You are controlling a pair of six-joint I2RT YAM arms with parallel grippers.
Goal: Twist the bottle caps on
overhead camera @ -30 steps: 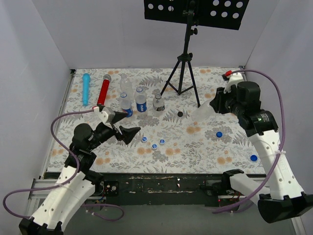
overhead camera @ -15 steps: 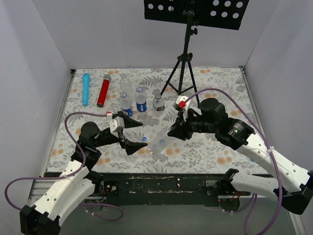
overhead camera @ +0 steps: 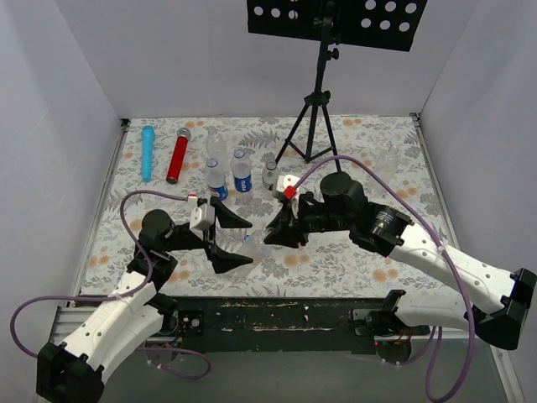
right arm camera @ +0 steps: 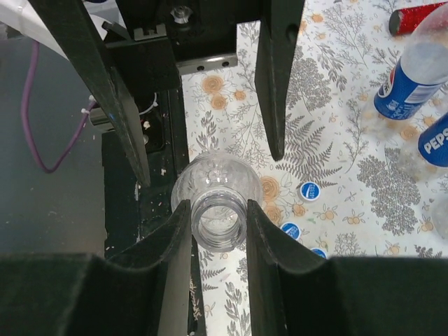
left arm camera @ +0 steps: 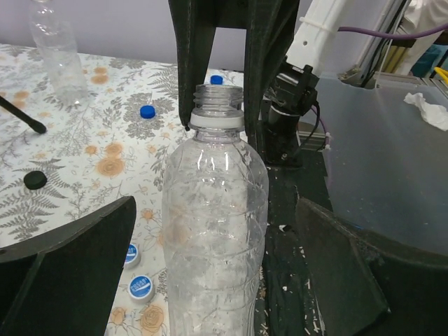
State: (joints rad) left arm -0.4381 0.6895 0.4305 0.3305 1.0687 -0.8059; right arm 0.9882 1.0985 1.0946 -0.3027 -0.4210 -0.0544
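A clear uncapped bottle (overhead camera: 254,244) hangs tilted low over the table's front middle. My right gripper (right arm camera: 218,222) is shut on its neck (right arm camera: 218,215), just below the open mouth; it shows in the top view (overhead camera: 277,232). My left gripper (left arm camera: 210,280) is open, its fingers (left arm camera: 66,269) standing wide on either side of the bottle's body (left arm camera: 213,231) without touching it. Blue bottle caps (right arm camera: 308,190) lie on the floral mat beside the bottle, two close to my left finger (left arm camera: 141,287). Farther off lie more blue caps (left arm camera: 147,111) and a black cap (left arm camera: 34,180).
Several upright bottles (overhead camera: 242,172), some with blue Pepsi labels (right arm camera: 409,77), stand behind the grippers. A blue cylinder (overhead camera: 148,153) and a red cylinder (overhead camera: 177,155) lie at the back left. A black tripod (overhead camera: 317,126) stands at the back middle. The table's dark front edge (overhead camera: 277,315) is just below the bottle.
My right arm has swung from the far right to the front middle, carrying the clear bottle. My left gripper has stayed open, and the bottle now sits between its fingers.
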